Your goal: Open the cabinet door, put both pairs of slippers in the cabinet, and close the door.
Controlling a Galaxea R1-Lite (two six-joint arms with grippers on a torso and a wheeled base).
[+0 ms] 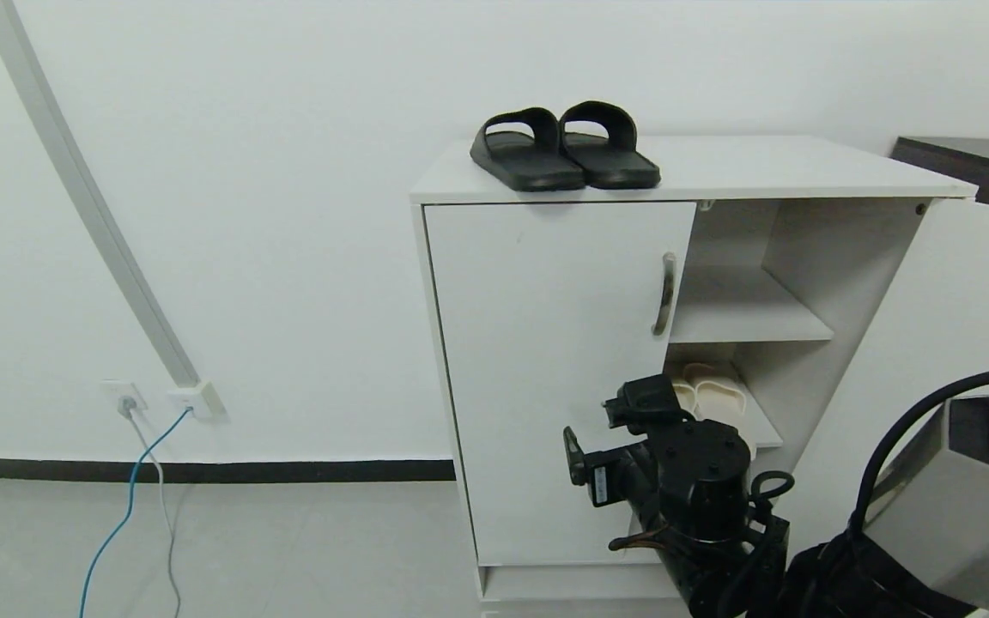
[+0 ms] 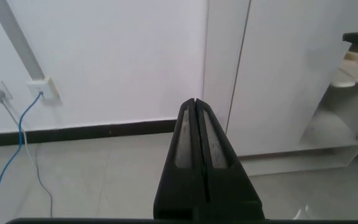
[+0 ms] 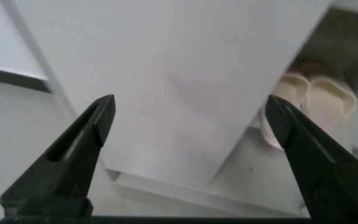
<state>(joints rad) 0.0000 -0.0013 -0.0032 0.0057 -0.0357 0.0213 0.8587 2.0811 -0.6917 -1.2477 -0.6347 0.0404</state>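
A pair of black slippers [image 1: 565, 150] lies on top of the white cabinet [image 1: 761, 167], near its left front edge. The cabinet's left door [image 1: 546, 360] is closed and its right door [image 1: 949, 326] stands swung open. A pair of cream slippers [image 1: 709, 390] [image 3: 312, 102] [image 2: 355, 60] rests on the lower shelf inside. My right gripper [image 1: 610, 429] [image 3: 188, 106] hangs open and empty, low in front of the closed left door [image 3: 185, 74], just left of the cream slippers. My left gripper [image 2: 194, 106] is shut with nothing in it, above the floor to the left of the cabinet [image 2: 278, 74].
Wall sockets [image 1: 160, 399] [image 2: 42, 90] with a blue cable [image 1: 117, 524] and a grey one trailing over the floor sit left of the cabinet. A grey conduit [image 1: 74, 189] runs up the wall. A dark tabletop [image 1: 975, 163] shows at the back right. An upper shelf [image 1: 743, 313] is bare.
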